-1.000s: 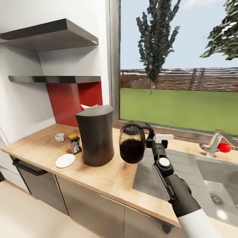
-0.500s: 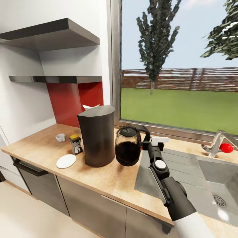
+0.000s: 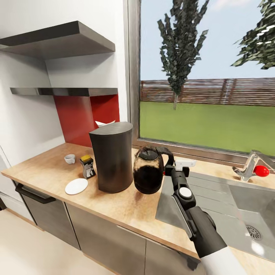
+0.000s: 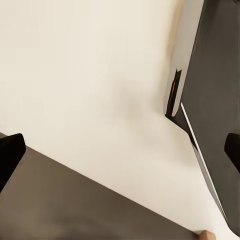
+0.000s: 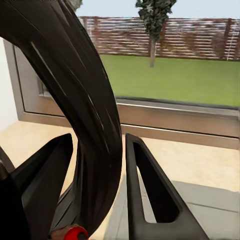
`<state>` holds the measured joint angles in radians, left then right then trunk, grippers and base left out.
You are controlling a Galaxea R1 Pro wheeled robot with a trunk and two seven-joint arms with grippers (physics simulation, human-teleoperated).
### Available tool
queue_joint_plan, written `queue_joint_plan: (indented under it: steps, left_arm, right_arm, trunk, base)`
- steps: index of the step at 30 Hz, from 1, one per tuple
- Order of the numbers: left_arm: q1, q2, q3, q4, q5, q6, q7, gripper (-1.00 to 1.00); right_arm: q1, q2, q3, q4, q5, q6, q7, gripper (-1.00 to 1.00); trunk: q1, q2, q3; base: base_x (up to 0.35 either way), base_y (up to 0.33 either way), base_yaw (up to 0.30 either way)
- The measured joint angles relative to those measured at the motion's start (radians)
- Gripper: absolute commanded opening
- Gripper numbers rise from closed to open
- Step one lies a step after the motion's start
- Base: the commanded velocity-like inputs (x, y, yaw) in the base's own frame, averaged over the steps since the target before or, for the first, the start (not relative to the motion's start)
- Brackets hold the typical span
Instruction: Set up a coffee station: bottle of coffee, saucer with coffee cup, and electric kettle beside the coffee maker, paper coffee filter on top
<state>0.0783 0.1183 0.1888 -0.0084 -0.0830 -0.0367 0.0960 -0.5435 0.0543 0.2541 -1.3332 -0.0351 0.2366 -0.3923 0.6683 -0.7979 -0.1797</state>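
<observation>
The countertop looks like pale matt wood. The coffee maker has a dark, faintly brushed satin shell, perhaps metal. The electric kettle is glossy dark glass with a shiny black handle. The saucer and coffee cup are smooth white. The sink is dull grey steel.

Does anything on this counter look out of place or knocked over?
Nothing looks tipped or spilled. The electric kettle is held upright just above the counter beside the coffee maker, its handle between the right gripper fingers. The one mismatch: the coffee cup sits on the countertop, apart from the saucer.
</observation>
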Motion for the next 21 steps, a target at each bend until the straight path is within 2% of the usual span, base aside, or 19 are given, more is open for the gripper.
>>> queue_joint_plan:
  steps: [5, 6, 7, 14, 21]
  left_arm:
    - [0.000, 0.000, 0.000, 0.000, 0.000, -0.001, 0.000, 1.00]
    - [0.000, 0.000, 0.000, 0.000, 0.000, -0.001, -0.001, 1.00]
    - [0.000, 0.000, 0.000, 0.000, 0.000, -0.001, -0.001, 1.00]
    - [0.000, 0.001, -0.001, 0.000, 0.000, -0.003, 0.000, 1.00]
    - [0.000, 0.003, -0.002, 0.000, 0.000, -0.003, -0.001, 1.00]
  right_arm:
    - [0.000, 0.001, 0.000, 0.032, 0.000, -0.026, 0.000, -1.00]
    - [0.000, 0.001, -0.001, 0.163, 0.010, -0.190, -0.002, -1.00]
    - [0.000, 0.001, 0.000, 0.184, -0.006, -0.201, -0.004, -1.00]
    - [0.000, 0.001, 0.000, 0.215, 0.002, -0.279, -0.001, -1.00]
    - [0.000, 0.002, 0.000, 0.235, 0.002, -0.291, -0.002, -1.00]
  trunk:
    - [0.000, 0.000, 0.000]
    - [0.000, 0.000, 0.000]
    - [0.000, 0.000, 0.000]
    - [0.000, 0.000, 0.000]
    - [0.000, 0.000, 0.000]
  base:
    - [0.000, 0.000, 0.000]
    - [0.000, 0.000, 0.000]
    - [0.000, 0.000, 0.000]
    - [0.000, 0.000, 0.000]
    - [0.000, 0.000, 0.000]
